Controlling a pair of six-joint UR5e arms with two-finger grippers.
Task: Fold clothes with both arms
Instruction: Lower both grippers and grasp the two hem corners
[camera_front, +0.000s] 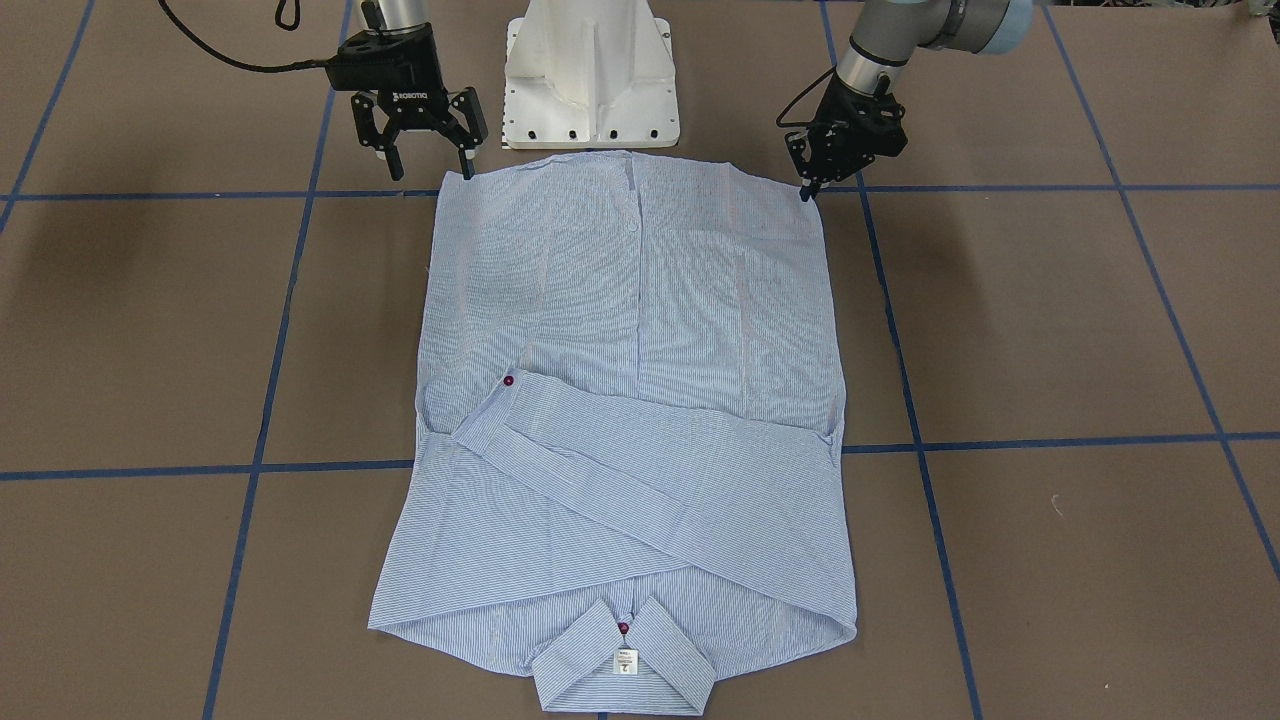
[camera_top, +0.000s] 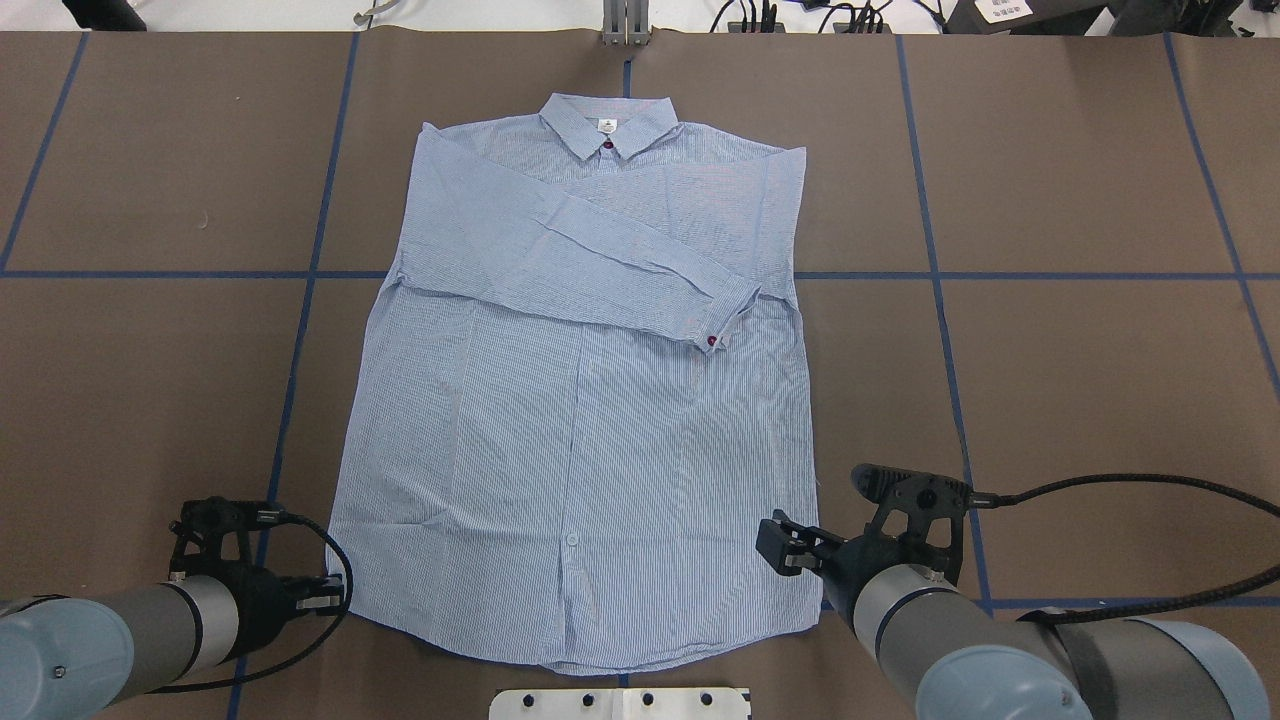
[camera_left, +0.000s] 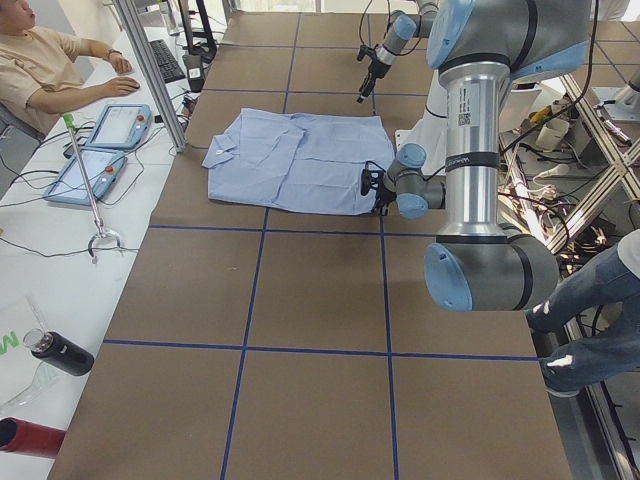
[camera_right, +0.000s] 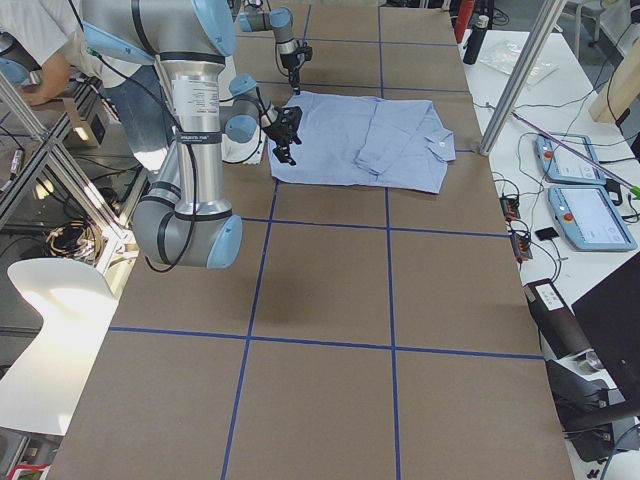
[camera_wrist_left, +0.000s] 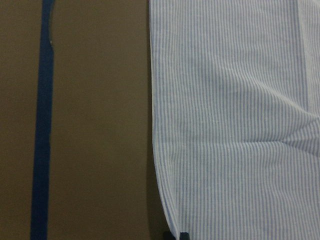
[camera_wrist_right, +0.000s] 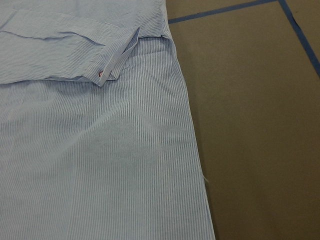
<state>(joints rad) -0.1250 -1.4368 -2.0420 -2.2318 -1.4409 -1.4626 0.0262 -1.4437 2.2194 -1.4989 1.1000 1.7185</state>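
Observation:
The light blue striped shirt (camera_front: 640, 330) (camera_top: 580, 400) lies flat on the brown table, front up and collar away from the robot, with both sleeves folded across the chest. My left gripper (camera_front: 806, 190) (camera_top: 325, 590) is low at the hem corner on its side. Its fingers look closed on the hem edge, and a dark fingertip (camera_wrist_left: 182, 235) shows at the cloth's border. My right gripper (camera_front: 432, 168) (camera_top: 780, 550) hangs open just above the other hem corner, holding nothing. The right wrist view shows only shirt (camera_wrist_right: 90, 150) and table.
The white pedestal base (camera_front: 590, 70) stands just behind the hem. Blue tape lines (camera_front: 280, 330) cross the table. A person (camera_left: 40, 60) sits at a side desk with teach pendants (camera_left: 100, 150). A dark bottle (camera_left: 60, 352) lies on that desk.

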